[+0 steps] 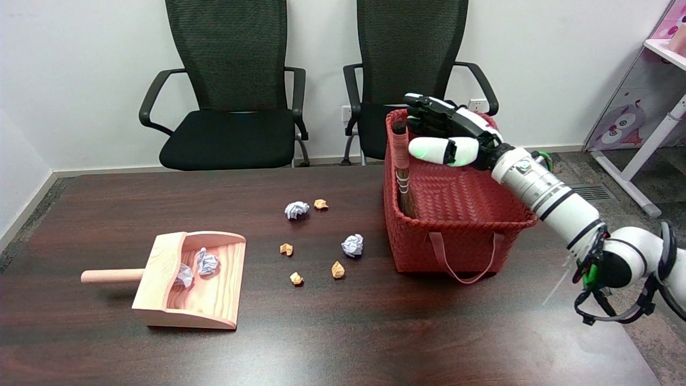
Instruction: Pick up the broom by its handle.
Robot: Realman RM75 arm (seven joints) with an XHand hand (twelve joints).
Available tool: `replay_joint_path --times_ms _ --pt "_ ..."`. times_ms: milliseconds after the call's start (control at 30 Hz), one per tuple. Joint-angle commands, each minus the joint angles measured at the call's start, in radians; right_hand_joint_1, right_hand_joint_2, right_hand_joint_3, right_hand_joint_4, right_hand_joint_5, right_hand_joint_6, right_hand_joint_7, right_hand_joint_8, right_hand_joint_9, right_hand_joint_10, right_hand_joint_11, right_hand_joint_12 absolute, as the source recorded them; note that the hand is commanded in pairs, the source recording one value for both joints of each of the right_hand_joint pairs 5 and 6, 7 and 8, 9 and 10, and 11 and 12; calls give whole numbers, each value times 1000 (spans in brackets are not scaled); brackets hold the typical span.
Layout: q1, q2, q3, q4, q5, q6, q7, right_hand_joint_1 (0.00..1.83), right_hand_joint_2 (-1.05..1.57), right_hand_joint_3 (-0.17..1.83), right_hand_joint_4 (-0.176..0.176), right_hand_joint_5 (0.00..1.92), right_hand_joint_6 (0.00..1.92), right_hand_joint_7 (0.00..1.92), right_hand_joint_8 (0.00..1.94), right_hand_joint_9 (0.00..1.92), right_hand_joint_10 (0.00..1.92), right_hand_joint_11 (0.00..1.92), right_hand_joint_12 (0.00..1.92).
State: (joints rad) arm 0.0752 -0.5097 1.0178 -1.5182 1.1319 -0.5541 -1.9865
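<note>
The broom (402,166) stands upright in the left corner of the red woven basket (471,236), its red-wrapped handle poking above the rim and its brown bristles down inside. My right hand (447,134) hovers over the basket just right of the handle top, fingers apart, thumb below the black fingers, holding nothing. A small gap separates the fingertips from the handle.
A wooden dustpan (182,281) with paper balls lies at the front left. Several crumpled paper scraps (352,245) are scattered mid-table. Two black office chairs (236,86) stand behind the table. A pink shelf unit (643,107) is at the far right.
</note>
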Motion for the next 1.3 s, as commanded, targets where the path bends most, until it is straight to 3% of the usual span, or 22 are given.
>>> replay_joint_path --times_ms 33,367,833,1300 --pt "192 -36 -184 55 5 17 -92 850 128 743 -176 195 195 195 195 275 275 256 256" --pt "209 -142 -199 144 -40 -41 -92 855 40 780 -173 213 213 213 213 312 312 333 333" --pt "247 -164 -235 162 -61 -32 -92 874 30 736 -168 233 233 233 233 335 335 411 411" --pt "282 -200 -266 193 -55 -29 -89 865 54 707 -176 339 339 339 339 637 637 773 773"
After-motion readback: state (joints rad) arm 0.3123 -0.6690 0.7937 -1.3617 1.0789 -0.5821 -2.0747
